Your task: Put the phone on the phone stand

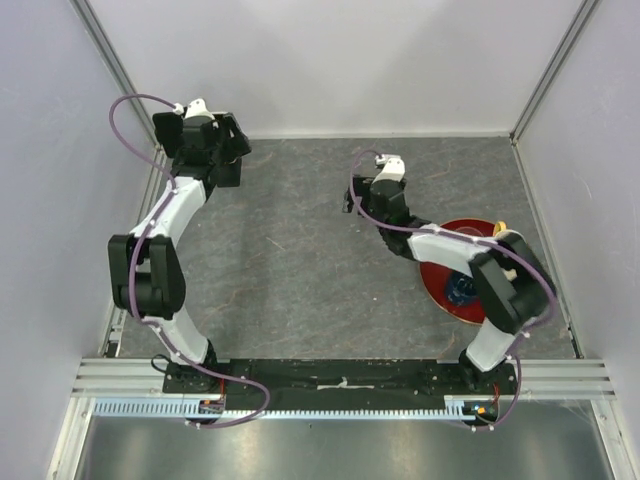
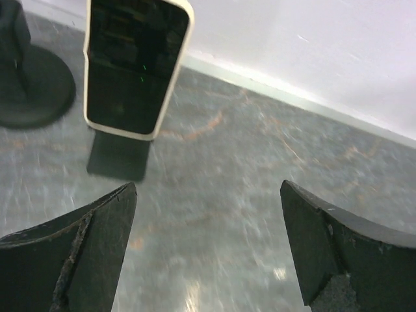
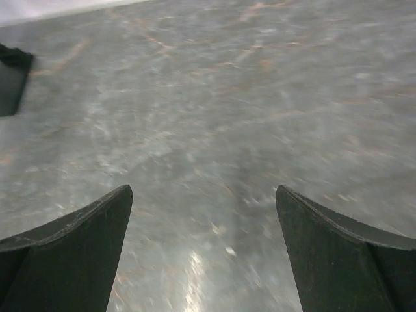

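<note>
Gripping state, left: left gripper [image 2: 208, 247] is spread wide and holds nothing; both dark fingers [image 2: 84, 260] fill the bottom corners of the left wrist view, with bare table between them
Gripping state, right: right gripper [image 3: 205, 253] is also spread wide with nothing between its fingers [image 3: 71, 247]
Phone: phone [image 2: 133, 65], in a pale case with a dark screen, stands upright in the upper left of the left wrist view, well apart from the fingers
Under the phone: dark block [image 2: 117, 156] on the table just below its lower edge; whether it carries the phone cannot be told
Beside the phone: dark round base [image 2: 32, 84] at the left edge of that view, close to the phone
Left arm: reaches to the upper left of the top view, its gripper [image 1: 232, 150] near the back wall; the phone cannot be made out from there
Right arm: stretches toward the upper middle of the top view, gripper [image 1: 352, 200] over the grey table [image 1: 290, 260]
Right wrist view: blurred table and a dark shape [image 3: 13, 84] at the left edge
Lower right of the top view: red plate [image 1: 435, 285] partly under the right arm, a blue object [image 1: 462, 290] on it
</note>
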`<move>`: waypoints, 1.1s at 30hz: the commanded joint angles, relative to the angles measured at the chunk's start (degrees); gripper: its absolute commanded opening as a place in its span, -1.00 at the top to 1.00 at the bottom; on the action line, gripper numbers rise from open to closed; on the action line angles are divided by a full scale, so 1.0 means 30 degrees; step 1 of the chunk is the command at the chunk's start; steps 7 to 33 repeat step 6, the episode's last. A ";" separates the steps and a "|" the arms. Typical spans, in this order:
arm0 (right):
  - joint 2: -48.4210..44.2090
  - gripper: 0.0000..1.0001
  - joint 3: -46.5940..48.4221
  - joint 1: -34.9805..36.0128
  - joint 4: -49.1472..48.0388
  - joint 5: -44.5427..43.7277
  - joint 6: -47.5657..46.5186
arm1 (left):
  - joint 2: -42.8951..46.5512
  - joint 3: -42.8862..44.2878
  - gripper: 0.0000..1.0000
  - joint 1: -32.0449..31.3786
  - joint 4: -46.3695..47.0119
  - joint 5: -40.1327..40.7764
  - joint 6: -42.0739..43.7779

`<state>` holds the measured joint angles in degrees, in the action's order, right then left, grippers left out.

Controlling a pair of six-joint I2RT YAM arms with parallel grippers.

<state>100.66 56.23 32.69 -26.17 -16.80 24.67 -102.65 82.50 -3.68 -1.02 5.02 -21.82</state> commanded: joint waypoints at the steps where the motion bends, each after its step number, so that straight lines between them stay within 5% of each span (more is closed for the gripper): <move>1: -0.5447 -0.96 0.1354 0.1609 0.7396 -0.6175 -0.1659 | 0.5144 -0.3054 -0.93 -0.0760 -0.0860 -0.0732 -0.2333; 6: -1.5857 -0.96 -0.1600 0.2228 1.0889 -0.3664 -0.1421 | 1.2055 -0.6138 -0.94 -0.3075 -0.1244 -0.3179 -0.1136; 33: -1.5857 -0.96 -0.1600 0.2228 1.0889 -0.3664 -0.1421 | 1.2055 -0.6138 -0.94 -0.3075 -0.1244 -0.3179 -0.1136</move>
